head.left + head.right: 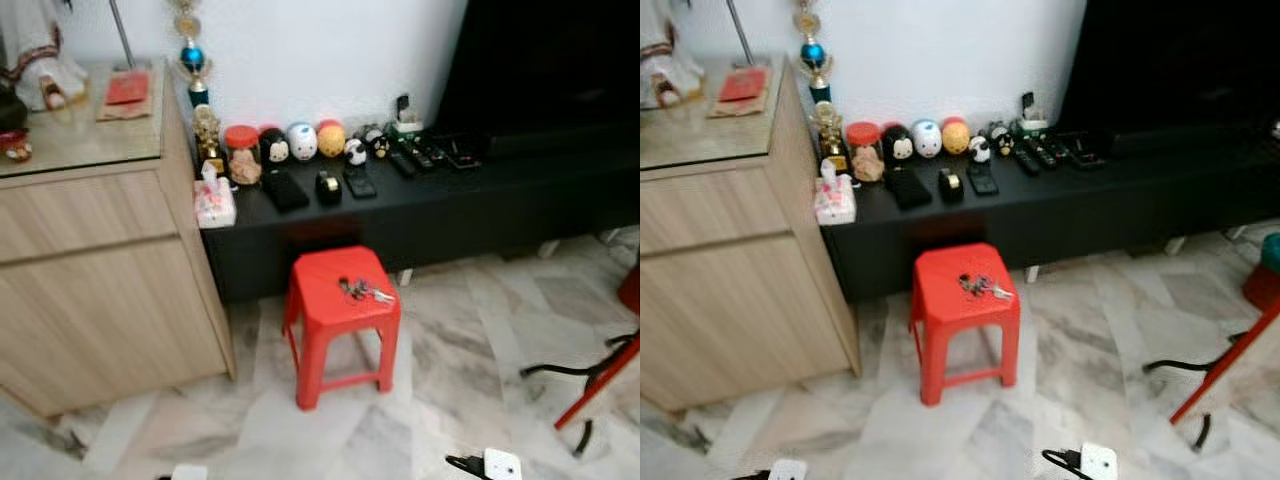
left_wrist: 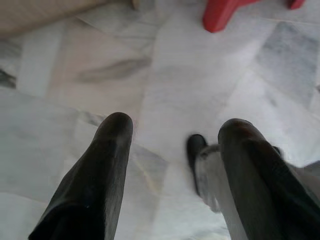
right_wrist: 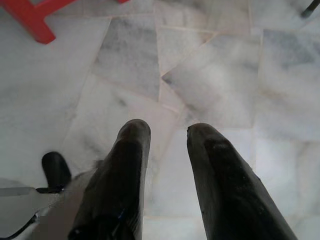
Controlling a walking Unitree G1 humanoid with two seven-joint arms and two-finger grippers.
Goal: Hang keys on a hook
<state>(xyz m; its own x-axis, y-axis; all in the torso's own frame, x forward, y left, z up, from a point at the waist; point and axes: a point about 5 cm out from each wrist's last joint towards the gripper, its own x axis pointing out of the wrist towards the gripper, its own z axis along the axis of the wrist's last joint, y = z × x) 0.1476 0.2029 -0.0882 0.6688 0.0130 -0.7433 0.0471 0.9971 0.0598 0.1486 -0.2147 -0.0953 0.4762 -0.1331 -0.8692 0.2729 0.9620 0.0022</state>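
**Both hands hanging empty over the floor, keys lying on the red stool**

Your left hand (image 2: 172, 132) is hanging above the marble floor (image 2: 165, 75) with its two black fingers (image 2: 107, 155) spread wide apart, and nothing is sitting between them. Your right hand (image 3: 167, 132) is pointing down at the same pale tiles, its fingers (image 3: 125, 160) parted by a narrower gap and likewise gripping nothing. A red stool leg is showing at the edge of each wrist view.

Through the head camera you are looking at the keys (image 1: 362, 291), which are lying in a small bunch on the seat of the red stool (image 1: 340, 300), toward its right side. The stool is standing on the floor just in front of a long black bench (image 1: 420, 205) against the white wall.

Along the bench a red-lidded jar (image 1: 242, 153), a row of round toy figures (image 1: 302, 140), several dark remotes (image 1: 420, 155) and a tissue box (image 1: 214, 203) are sitting. To the left a wooden cabinet (image 1: 100, 280) is standing beside the bench, with a trophy (image 1: 192, 60) at its back corner. A white part of your right hand with a black cord is hanging above the floor near the bottom edge.
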